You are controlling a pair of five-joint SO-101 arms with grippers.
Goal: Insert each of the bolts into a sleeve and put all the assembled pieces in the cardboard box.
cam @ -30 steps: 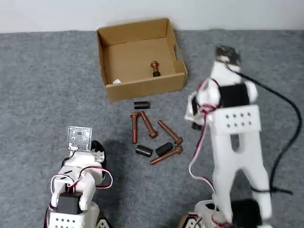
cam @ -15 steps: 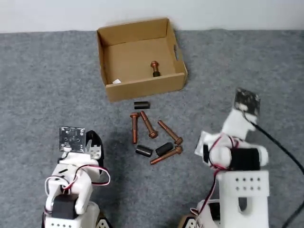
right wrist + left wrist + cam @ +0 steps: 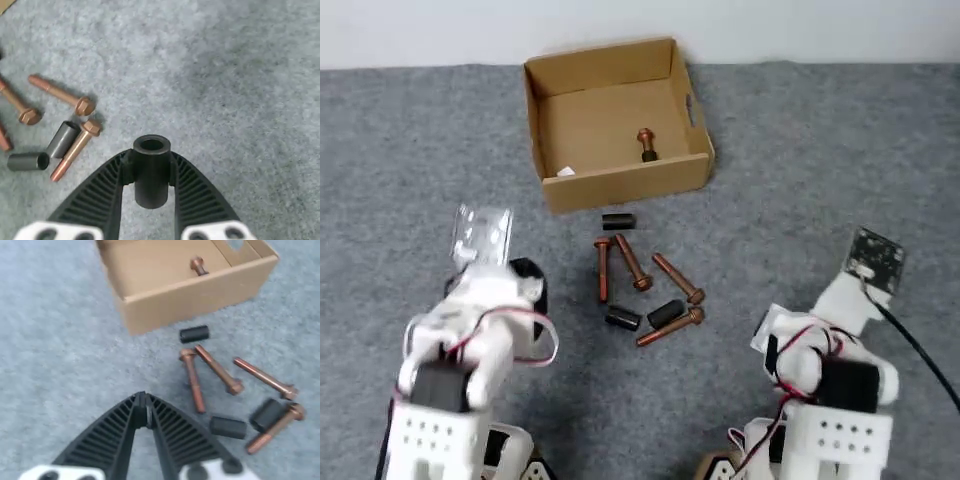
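High view: fixed above the table (image 3: 840,150), looking steeply down from well off, wide enough to take in the cardboard box (image 3: 625,185) and the loose bolts (image 3: 603,268).

Left wrist view: set behind the left gripper (image 3: 142,401), facing forward along its closed jaws, low and near, with box and bolts beyond the tips.

Right wrist view: set behind the right gripper (image 3: 151,157), facing down past the clamped sleeve (image 3: 151,175), close to the table.

Shared by all three: the bolts.
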